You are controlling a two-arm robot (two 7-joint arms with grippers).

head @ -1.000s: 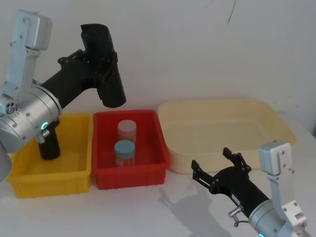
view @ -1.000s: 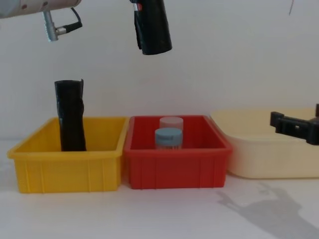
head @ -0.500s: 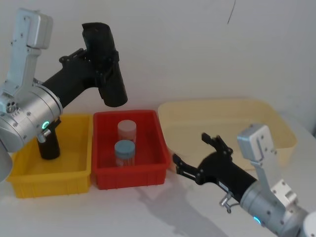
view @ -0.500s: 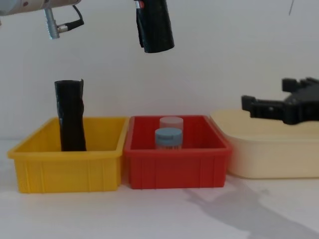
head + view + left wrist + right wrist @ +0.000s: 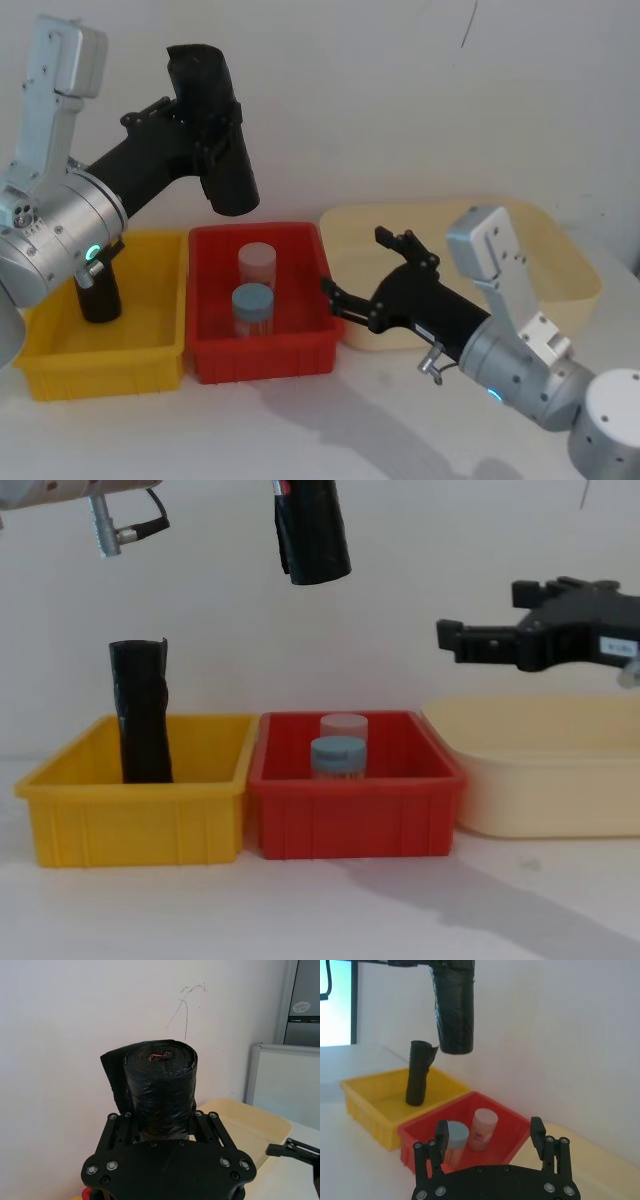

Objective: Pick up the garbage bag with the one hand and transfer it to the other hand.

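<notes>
The garbage bag [image 5: 214, 130] hangs nearly upright, its long axis leaning slightly and its lower end aimed down at the red bin [image 5: 260, 358]. The left gripper [image 5: 162, 1124] is clamped round its middle. The right gripper [image 5: 358, 263], fingers spread wide, sits lower, off to the bag's right.
</notes>
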